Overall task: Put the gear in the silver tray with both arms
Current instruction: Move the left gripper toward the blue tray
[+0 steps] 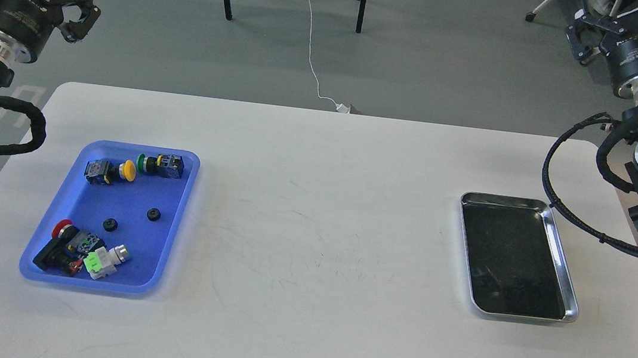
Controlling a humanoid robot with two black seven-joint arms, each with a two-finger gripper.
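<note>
Table (315,214) mid bare btwn blue tray (47,274) & silver tray (562,255).

Pale grey-white flat desk (311,250), faint dark scuffs mid-surface. Blue plastic rectangular tray (175,199). Inside: yellow-capped push button on black-blue body (111,171); green-capped button on black-blue body (161,164); red-capped button on black body (62,241); light-green and white switch part (102,261); two small black round gears (154,215). Shiny silver metal tray (563,264), dark reflective bottom. Black robot arms, silver wrist rings. Grey floor, white cable (312,52).
</note>
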